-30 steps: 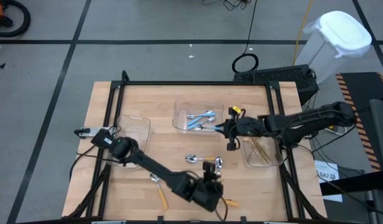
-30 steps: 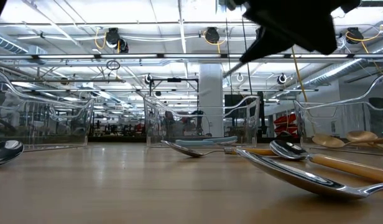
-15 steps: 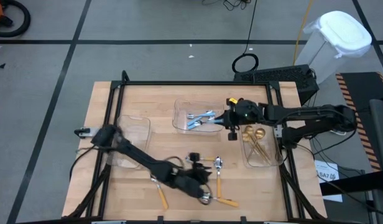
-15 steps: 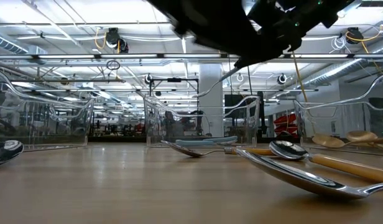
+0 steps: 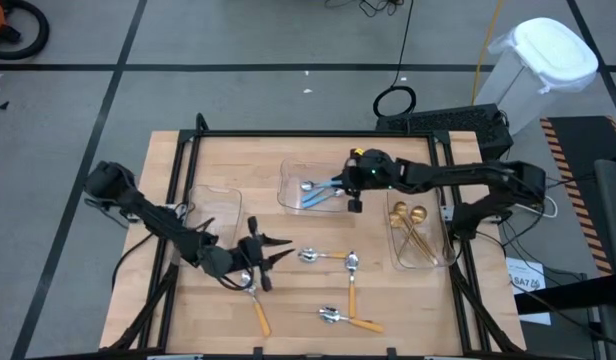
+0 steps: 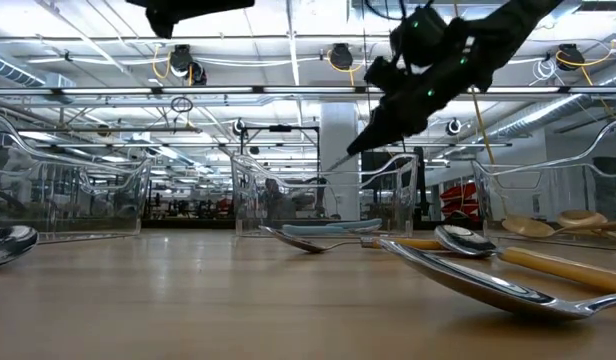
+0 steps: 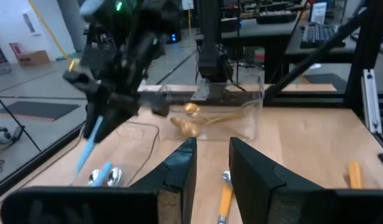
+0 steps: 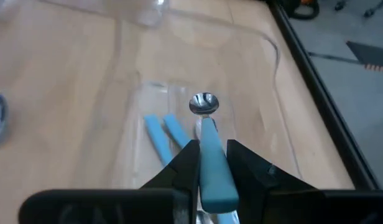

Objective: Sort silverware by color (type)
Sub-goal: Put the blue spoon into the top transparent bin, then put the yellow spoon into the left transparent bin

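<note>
Holding a blue spoon [image 8: 211, 163] by its handle, right gripper [image 5: 346, 184] hangs over the middle tray [image 5: 288, 172]. Release low, bowl-first, alongside the blue ones inside. Left gripper [image 5: 260, 251], fingers apart and empty, hovers near an orange spoon [image 5: 256, 305].

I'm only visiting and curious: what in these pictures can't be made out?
- High view: the count of blue spoons in the middle tray; they overlap and the right end effector covers part.
- High view: the left tray is clear and barely shows.
- Left wrist view: the orange spoon is cut off by the left end effector.
- Low view: the tray contents blur behind clear walls.
</note>
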